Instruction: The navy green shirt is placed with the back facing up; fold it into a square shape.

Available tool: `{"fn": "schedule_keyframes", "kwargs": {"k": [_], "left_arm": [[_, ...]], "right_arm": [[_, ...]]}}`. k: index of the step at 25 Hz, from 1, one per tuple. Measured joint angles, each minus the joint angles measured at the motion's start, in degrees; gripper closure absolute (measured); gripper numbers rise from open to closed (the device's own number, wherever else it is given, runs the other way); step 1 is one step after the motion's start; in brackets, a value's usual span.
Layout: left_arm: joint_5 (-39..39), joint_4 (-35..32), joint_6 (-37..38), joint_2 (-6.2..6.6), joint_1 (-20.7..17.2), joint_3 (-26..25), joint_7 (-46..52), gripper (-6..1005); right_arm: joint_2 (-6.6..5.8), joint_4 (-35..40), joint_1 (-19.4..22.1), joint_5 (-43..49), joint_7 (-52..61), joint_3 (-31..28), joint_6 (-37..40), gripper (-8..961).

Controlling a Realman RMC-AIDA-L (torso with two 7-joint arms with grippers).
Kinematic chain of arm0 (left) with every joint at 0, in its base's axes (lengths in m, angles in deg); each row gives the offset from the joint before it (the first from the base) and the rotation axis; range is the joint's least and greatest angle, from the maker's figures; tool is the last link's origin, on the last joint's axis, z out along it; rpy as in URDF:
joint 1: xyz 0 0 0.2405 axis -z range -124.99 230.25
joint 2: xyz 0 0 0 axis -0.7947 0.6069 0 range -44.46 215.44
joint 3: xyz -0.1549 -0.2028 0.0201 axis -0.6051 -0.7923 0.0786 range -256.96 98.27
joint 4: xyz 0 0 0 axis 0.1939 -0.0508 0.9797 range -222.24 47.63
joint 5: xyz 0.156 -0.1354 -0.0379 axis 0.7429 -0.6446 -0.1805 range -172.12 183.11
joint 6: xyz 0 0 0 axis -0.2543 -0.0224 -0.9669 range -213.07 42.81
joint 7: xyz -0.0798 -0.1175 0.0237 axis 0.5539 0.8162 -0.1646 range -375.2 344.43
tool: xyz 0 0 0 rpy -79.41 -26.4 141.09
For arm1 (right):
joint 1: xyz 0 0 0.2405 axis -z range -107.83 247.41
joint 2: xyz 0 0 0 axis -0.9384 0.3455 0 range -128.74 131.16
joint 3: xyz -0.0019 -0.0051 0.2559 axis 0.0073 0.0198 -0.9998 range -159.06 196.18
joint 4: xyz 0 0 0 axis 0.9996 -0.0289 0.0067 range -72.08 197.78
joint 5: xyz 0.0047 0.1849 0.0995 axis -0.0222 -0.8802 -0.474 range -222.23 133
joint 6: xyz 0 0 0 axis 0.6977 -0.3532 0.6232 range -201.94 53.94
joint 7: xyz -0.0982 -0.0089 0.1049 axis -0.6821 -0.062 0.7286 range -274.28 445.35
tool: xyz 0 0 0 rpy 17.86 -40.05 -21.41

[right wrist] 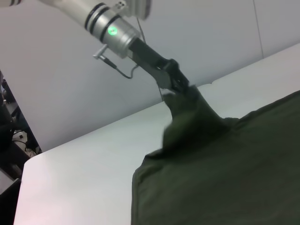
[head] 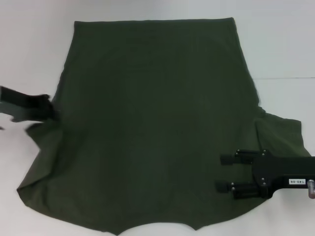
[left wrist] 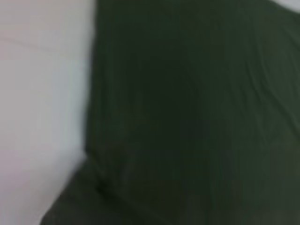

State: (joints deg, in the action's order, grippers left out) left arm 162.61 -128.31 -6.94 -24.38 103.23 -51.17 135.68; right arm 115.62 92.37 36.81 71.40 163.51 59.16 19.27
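The navy green shirt (head: 152,123) lies spread on the white table, plain side up, with its hem at the far side. At the shirt's left edge my left gripper (head: 49,109) is shut on the fabric. In the right wrist view the left gripper (right wrist: 180,86) pulls that edge of the shirt (right wrist: 234,164) up into a peak above the table. My right gripper (head: 225,173) is open and low over the shirt's near right part, beside the right sleeve (head: 283,132), with nothing between its fingers. The left wrist view is filled with the shirt's dark cloth (left wrist: 197,117).
Bare white table (head: 275,44) surrounds the shirt on the left, far and right sides. A seam in the tabletop (head: 290,77) runs across at the right. A white wall (right wrist: 197,28) stands behind the table.
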Motion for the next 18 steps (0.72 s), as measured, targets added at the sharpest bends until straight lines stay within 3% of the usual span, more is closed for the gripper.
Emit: {"fn": "schedule_keyframes", "kwargs": {"k": [5, 7, 14, 18], "left_arm": [[0.0, 6.2, -4.3, -1.64, 3.6, 4.2, 2.8, 996], [0.0, 8.4, -7.9, -3.23, 4.6, 5.5, 3.4, 988], [0.2, 9.3, -13.0, -5.80, 4.8, 6.0, 3.4, 935], [0.0, 9.3, -13.6, -6.39, 4.8, 6.2, 3.4, 750]], "right_arm": [[0.08, 0.0, 0.4, 0.0, 0.0, 0.0, 0.0, 70], [0.19, 0.0, 0.5, 0.0, 0.0, 0.0, 0.1, 70], [0.39, 0.0, 0.6, 0.0, 0.1, 0.0, 0.2, 69], [0.38, 0.0, 0.7, 0.0, 0.1, 0.0, 0.3, 70]]}}
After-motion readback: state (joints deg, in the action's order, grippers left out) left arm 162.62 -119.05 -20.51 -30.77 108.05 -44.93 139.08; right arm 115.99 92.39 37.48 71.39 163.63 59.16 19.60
